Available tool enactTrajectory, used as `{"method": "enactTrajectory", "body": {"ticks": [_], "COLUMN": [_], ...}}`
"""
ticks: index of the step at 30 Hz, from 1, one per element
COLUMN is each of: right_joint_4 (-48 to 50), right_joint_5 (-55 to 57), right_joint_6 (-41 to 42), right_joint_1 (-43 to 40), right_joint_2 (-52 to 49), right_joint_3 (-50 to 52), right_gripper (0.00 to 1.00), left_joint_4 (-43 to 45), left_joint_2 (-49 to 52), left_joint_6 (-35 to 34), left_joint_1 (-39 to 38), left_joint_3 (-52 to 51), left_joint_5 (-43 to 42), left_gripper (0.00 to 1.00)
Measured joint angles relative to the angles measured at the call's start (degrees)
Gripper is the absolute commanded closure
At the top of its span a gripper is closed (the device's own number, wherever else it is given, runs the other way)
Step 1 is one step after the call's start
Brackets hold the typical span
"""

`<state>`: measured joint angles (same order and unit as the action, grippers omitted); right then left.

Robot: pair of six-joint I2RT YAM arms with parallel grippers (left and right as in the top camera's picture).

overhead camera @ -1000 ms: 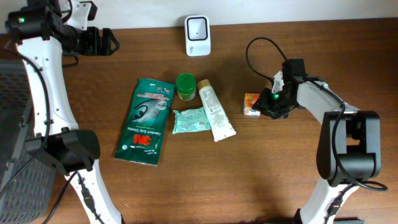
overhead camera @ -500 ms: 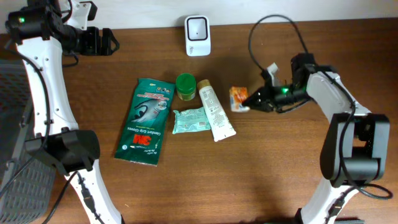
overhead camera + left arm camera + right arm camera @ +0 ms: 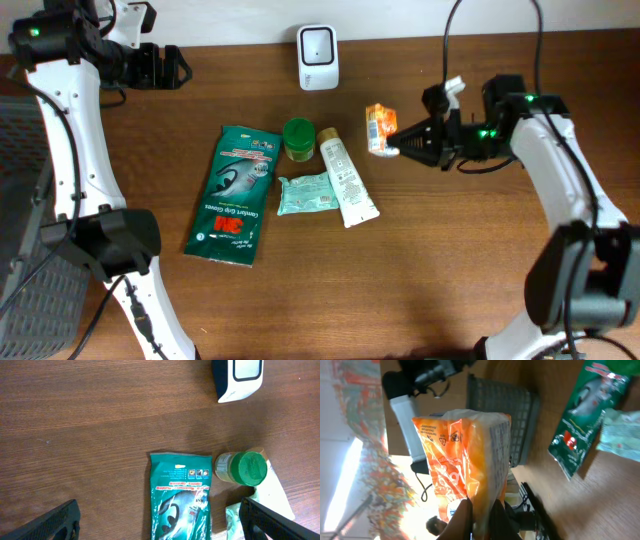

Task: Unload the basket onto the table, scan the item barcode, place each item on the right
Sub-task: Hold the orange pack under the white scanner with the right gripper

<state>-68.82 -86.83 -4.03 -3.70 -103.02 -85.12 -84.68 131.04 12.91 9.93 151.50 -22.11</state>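
The item is a small orange packet (image 3: 378,128), held in the air to the right of the white barcode scanner (image 3: 318,44) at the table's back edge. My right gripper (image 3: 398,145) is shut on the packet's lower edge. In the right wrist view the orange packet (image 3: 465,450) stands upright and crumpled above the pinched fingers of that gripper (image 3: 481,517). No barcode shows on it. My left gripper (image 3: 178,68) hangs open at the far left back, with nothing between its fingers; in its own view it (image 3: 160,527) looks down on the scanner (image 3: 237,377).
On the table's middle lie a green 3M pouch (image 3: 237,193), a green-lidded jar (image 3: 298,138), a white tube (image 3: 345,178) and a pale green packet (image 3: 308,194). A dark mesh basket (image 3: 20,230) stands off the left edge.
The right gripper closed on the orange packet, lifted it off the table and carried it left and toward the back. The left arm has not moved.
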Motion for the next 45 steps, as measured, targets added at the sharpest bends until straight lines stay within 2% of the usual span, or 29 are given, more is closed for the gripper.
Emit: {"method": "enactTrajectory", "body": {"ticks": [5, 12, 14, 19, 23, 24, 26, 30, 33, 36, 40, 45], "right_joint_4": [0.02, 0.79, 1.46, 5.73, 0.70, 2.43, 7.93, 31.52, 45.13, 57.33, 59.80, 59.69], "right_joint_5": [-0.55, 0.85, 9.73, 39.08, 63.28, 70.05, 79.54, 100.41, 108.48, 112.69, 115.80, 117.28], "right_joint_6": [4.52, 5.60, 6.69, 15.17, 18.03, 17.35, 15.61, 7.67, -0.13, -12.66, -24.70, -28.81], "right_joint_1": [0.00, 0.09, 1.40, 12.92, 20.76, 22.38, 24.28, 27.71, 29.49, 30.27, 30.27, 30.27], "right_joint_2": [7.76, 8.37, 8.37, 7.78, -1.60, -6.75, -14.47, -27.87, -33.79, -39.60, -44.76, -45.77], "right_joint_3": [-2.84, -2.84, -2.84, -6.34, -29.40, -36.76, -43.76, -45.20, -45.20, -45.29, -45.29, -45.29], "right_gripper": [0.96, 0.96, 0.96, 0.96, 0.96, 0.96, 0.96, 0.96, 0.96, 0.96, 0.96, 0.96], "left_joint_4": [0.00, 0.00, 0.02, 0.00, 0.04, 0.02, 0.04, 0.07, 0.02, 0.02, 0.02, 0.00], "left_joint_2": [0.00, 0.00, 0.00, 0.00, 0.00, 0.00, 0.00, 0.00, 0.00, 0.02, 0.00, 0.00], "left_joint_6": [0.00, 0.00, 0.00, 0.00, 0.00, 0.00, -0.02, 0.00, 0.00, 0.00, 0.00, 0.00], "left_joint_1": [0.00, 0.00, 0.00, 0.00, 0.00, 0.00, 0.00, 0.00, 0.00, 0.00, 0.00, 0.00], "left_joint_3": [0.00, 0.00, 0.00, 0.00, 0.00, 0.00, 0.00, 0.00, 0.00, 0.00, 0.00, 0.00], "left_joint_5": [0.00, 0.00, 0.00, 0.00, 0.00, -0.02, 0.00, 0.00, 0.00, -0.02, 0.00, 0.00], "left_gripper": [0.01, 0.01, 0.01, 0.01, 0.01, 0.01, 0.01, 0.01, 0.01, 0.01, 0.01, 0.01]}}
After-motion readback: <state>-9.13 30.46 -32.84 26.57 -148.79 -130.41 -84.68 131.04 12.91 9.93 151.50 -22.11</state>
